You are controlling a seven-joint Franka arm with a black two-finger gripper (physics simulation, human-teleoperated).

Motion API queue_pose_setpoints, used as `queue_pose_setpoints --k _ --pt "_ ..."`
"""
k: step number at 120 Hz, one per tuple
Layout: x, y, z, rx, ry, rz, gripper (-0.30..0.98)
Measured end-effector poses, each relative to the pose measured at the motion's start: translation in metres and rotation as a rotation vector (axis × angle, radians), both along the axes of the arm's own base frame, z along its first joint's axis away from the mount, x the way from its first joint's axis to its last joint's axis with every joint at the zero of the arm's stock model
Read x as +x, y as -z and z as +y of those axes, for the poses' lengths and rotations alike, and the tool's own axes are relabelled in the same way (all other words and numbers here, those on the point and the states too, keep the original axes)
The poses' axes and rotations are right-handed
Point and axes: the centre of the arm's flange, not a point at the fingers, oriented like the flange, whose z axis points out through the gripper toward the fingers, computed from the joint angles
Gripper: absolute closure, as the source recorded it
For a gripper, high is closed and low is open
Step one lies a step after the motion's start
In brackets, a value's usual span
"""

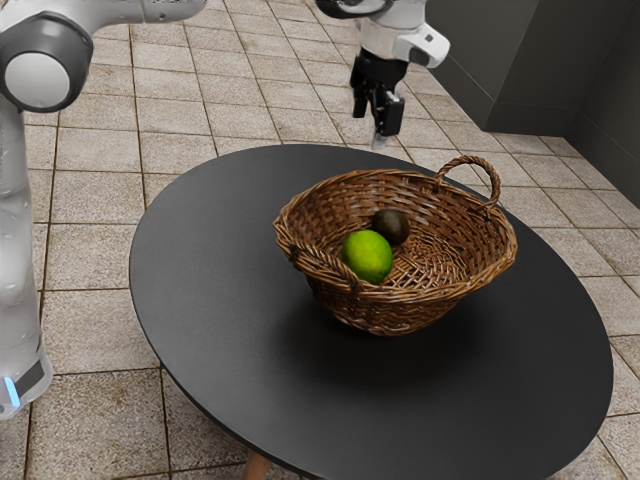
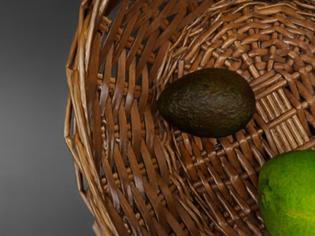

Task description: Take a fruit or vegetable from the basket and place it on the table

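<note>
the avocado point(image 1: 390, 227) and the green fruit point(image 1: 367, 256) both lie inside the basket point(image 1: 396, 312), which stands upright on the round, dark desk point(image 1: 215, 300). in the exterior view the green fruit is the nearer one, partly in front of the avocado, close to the basket's near wall; the avocado lies behind it, a little toward the exterior view's right.

the wrist view looks down into the basket and parts the two clearly: bare wicker runs between them, so they are not touching. the avocado is dark brown, rests on its side, and points its narrower end at the basket's wall. the green fruit is bright, smooth and only partly in that view, with a small stem spot on its skin. beyond the woven rim, the plain grey top of the desk shows.

the gripper point(image 1: 380, 138) hangs pointing down, higher than the basket and apart from both fruits. whether its jaws are apart or together, i cannot tell. the white arm point(image 1: 150, 12) reaches in from the exterior view's left. a curved, twisted handle point(image 1: 497, 183) rises from the rim toward the exterior view's right. pale tiles point(image 1: 95, 330) cover the floor around the desk.
</note>
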Motion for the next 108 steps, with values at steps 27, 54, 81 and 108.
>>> queue_pose_setpoints --k 27,54,81,108 --pt "0.005 0.006 0.001 -0.039 -0.004 0.014 0.0" --pt "0.006 0.019 0.014 -0.066 0.024 0.061 0.01" --pt "0.01 0.041 -0.014 -0.064 0.184 0.108 0.02" --pt "0.008 0.057 -0.038 -0.027 0.357 0.145 0.02"
